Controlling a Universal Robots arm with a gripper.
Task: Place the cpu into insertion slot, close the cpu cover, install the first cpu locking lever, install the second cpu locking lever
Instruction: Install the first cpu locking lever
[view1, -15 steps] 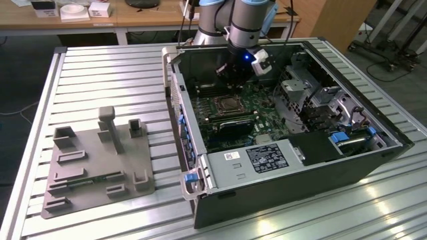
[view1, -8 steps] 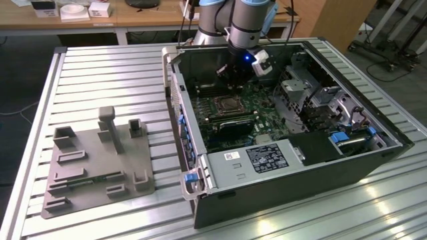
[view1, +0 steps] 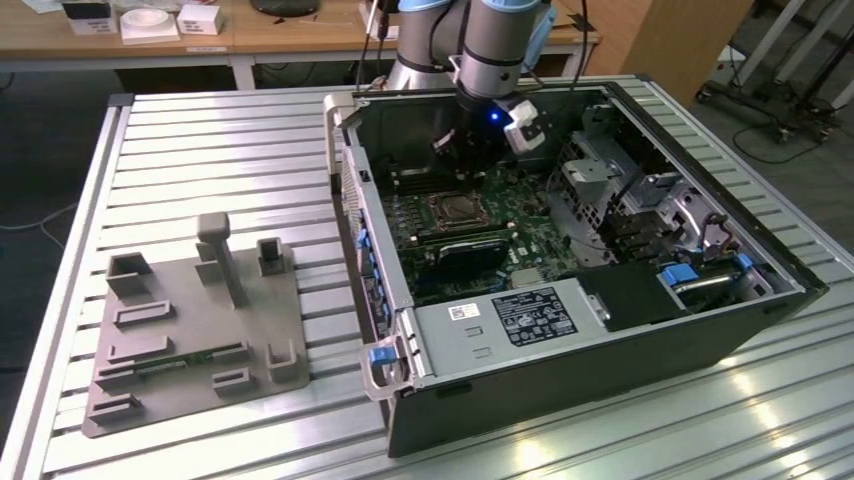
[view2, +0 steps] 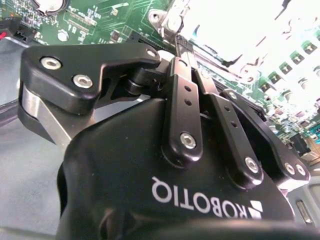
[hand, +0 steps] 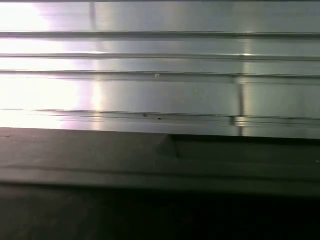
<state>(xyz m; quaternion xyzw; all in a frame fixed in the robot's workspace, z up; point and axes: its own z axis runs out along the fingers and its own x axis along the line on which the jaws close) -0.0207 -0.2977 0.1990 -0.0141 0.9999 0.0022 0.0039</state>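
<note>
place: lab/workshop | cues: slatted aluminium table (view1: 200, 150), open computer case (view1: 601, 330), wooden desk (view1: 267, 35)

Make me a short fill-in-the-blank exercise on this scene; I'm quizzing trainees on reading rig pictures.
1. The computer case lies on a ribbed metal ____.
2. In the exterior view, the grey fixture stands to the case's ____.
3. The gripper hangs inside the case, above the ____ circuit board.
4. The insertion slot sits near the gripper, on that ____.

Missing words: table; left; green; board

The open computer case (view1: 574, 290) is seen from above in the exterior view; the green board (view2: 95, 20) is viewed closely past the gripper (view2: 187, 70) in the second wrist view; ribbed metal (hand: 160, 75) is faced closely in the first.
</note>
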